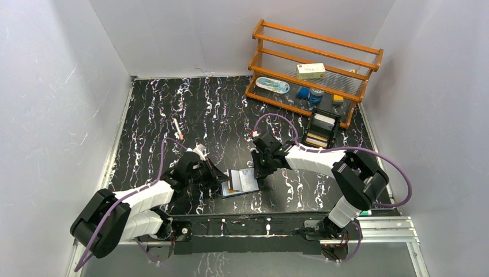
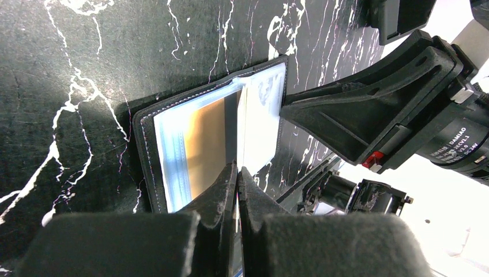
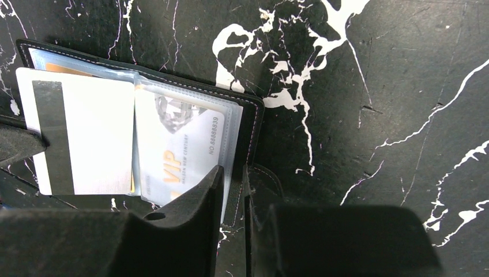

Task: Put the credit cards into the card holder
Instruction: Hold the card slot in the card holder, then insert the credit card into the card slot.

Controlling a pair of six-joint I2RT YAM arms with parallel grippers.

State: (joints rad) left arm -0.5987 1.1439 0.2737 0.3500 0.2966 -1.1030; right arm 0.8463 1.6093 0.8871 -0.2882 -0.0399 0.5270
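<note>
Pale walls (image 1: 190, 34), black marbled tabletop (image 1: 219, 109), wooden rack (image 1: 320, 37)

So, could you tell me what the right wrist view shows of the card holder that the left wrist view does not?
Only the right wrist view: the readable lettering on the VIP card, and the right gripper, its jaws nearly together at the edge of the card holder. Only the left wrist view: most of the tan-orange panel inside, and the left gripper, its jaws shut. Both: the open holder and the white card with a black stripe, partly slid in, its end between the left jaws.
</note>
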